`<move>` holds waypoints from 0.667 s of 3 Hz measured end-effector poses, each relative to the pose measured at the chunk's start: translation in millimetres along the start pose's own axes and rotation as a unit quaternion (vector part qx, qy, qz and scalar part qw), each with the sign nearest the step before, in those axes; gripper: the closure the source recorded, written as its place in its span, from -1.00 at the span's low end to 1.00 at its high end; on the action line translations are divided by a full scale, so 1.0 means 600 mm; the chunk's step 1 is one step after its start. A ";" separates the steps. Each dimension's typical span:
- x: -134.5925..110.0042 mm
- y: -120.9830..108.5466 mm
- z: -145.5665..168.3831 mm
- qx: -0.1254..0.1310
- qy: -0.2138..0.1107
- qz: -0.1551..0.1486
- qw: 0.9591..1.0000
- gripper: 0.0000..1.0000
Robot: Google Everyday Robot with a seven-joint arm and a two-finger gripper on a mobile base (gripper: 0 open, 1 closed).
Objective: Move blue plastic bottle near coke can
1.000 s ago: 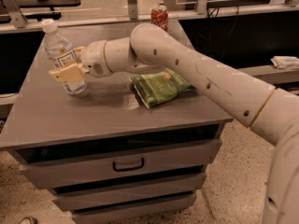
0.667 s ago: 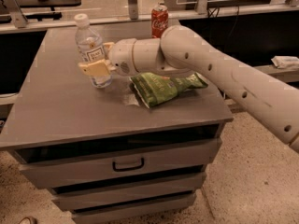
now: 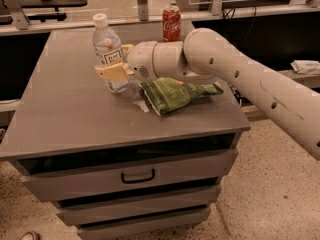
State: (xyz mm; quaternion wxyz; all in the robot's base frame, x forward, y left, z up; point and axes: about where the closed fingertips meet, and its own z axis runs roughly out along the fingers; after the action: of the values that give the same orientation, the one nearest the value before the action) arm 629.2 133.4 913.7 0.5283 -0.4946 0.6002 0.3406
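While the hand (image 3: 118, 62) grips the blue plastic bottle (image 3: 109, 50) around its middle, one tan finger across the front of the label and the other behind, the bottle stands upright with its white cap on top. Whether its base rests on the bench (image 3: 70, 119) or hangs just above it cannot be told. A second ago the bottle was near the left edge of the bench; it has since travelled rightward and a little toward the back, and the arm (image 3: 235, 66) has swung round with it. The gap to the coke can (image 3: 171, 23), which stands at the back edge, has therefore closed a good deal, though the two are still apart. A green snack bag (image 3: 176, 94) lies just right of the bottle's base, under the arm. By my reading the carry is still under way: a further move back and right, then a release.
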 end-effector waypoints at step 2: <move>-0.044 -0.139 -0.153 0.131 0.008 -0.069 0.989 1.00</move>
State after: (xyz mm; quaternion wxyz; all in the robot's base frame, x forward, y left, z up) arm 680.1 31.2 968.2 0.6060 -0.4640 0.6084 0.2174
